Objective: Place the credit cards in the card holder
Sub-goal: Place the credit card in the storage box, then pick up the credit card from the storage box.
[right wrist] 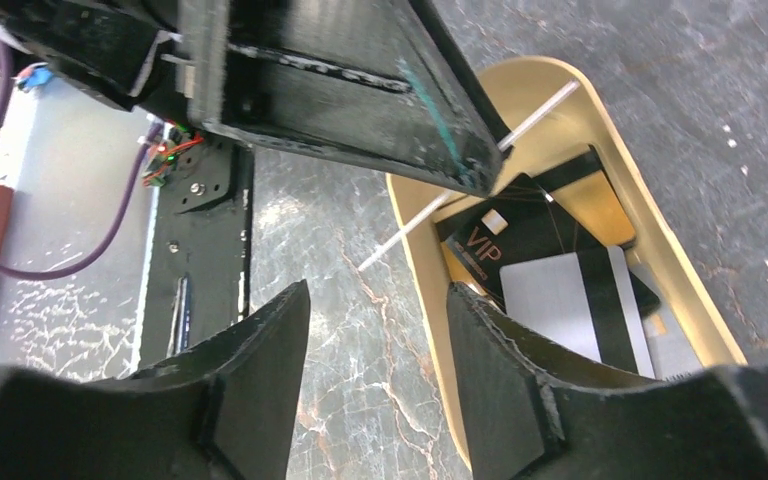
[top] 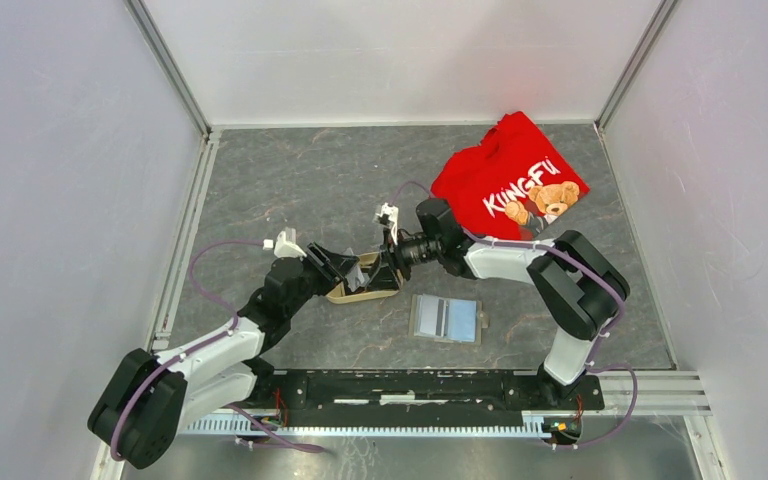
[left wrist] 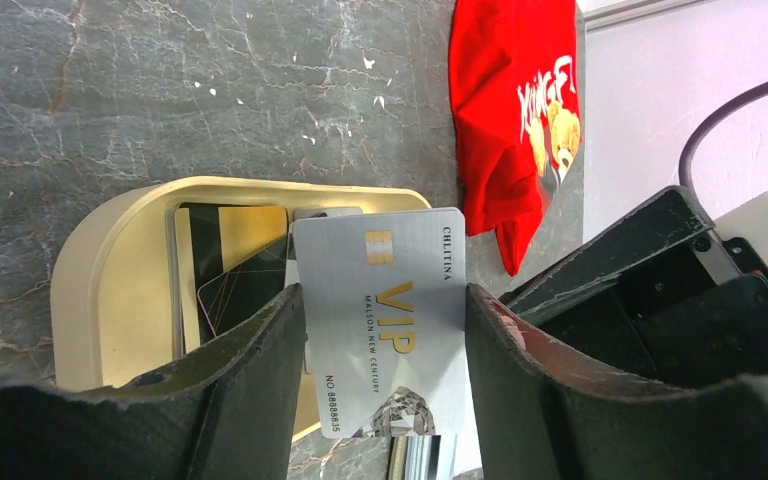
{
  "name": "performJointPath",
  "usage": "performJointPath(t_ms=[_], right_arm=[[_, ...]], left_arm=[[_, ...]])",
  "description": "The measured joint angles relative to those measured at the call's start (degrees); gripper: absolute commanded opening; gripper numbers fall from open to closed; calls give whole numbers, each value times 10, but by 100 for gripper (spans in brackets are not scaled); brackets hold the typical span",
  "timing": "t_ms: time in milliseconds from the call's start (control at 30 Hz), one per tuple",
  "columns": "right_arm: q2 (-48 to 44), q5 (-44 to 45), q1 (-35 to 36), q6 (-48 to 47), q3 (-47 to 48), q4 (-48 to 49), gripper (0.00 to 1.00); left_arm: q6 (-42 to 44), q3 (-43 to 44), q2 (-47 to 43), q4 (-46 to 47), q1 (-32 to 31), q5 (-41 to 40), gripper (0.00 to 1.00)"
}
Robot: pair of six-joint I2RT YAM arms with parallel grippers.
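Note:
My left gripper is shut on a silver-grey VIP credit card, gripped by its two long edges and held just over the beige oval tray. In the right wrist view this card shows edge-on as a thin white line. More credit cards lie in the tray: a dark VIP card and a grey-white card with a dark stripe. The grey card holder lies open and flat on the table right of the tray. My right gripper is open and empty beside the tray's rim.
A red shirt with a bear print lies at the back right. The two grippers are close together over the tray. The arms' black base rail runs along the near edge. White walls enclose the table.

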Motion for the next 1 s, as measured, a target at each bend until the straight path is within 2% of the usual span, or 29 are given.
performJointPath(t_ms=[167, 367, 500, 667, 800, 1000], right_arm=[[0, -41, -3, -8, 1, 5, 63], [0, -31, -5, -88, 43, -79, 59], [2, 12, -5, -216, 109, -188, 58], [25, 74, -3, -345, 166, -272, 57], [70, 106, 2, -396, 201, -318, 58], [104, 100, 7, -401, 217, -360, 62]], left_arm=[[1, -1, 1, 0, 0, 2, 30], [18, 0, 1, -6, 0, 2, 31], [73, 15, 1, -54, 0, 0, 31], [175, 69, -1, -129, 0, -10, 31], [234, 94, -23, -164, 0, -28, 32], [273, 99, -34, -185, 0, -25, 32]])
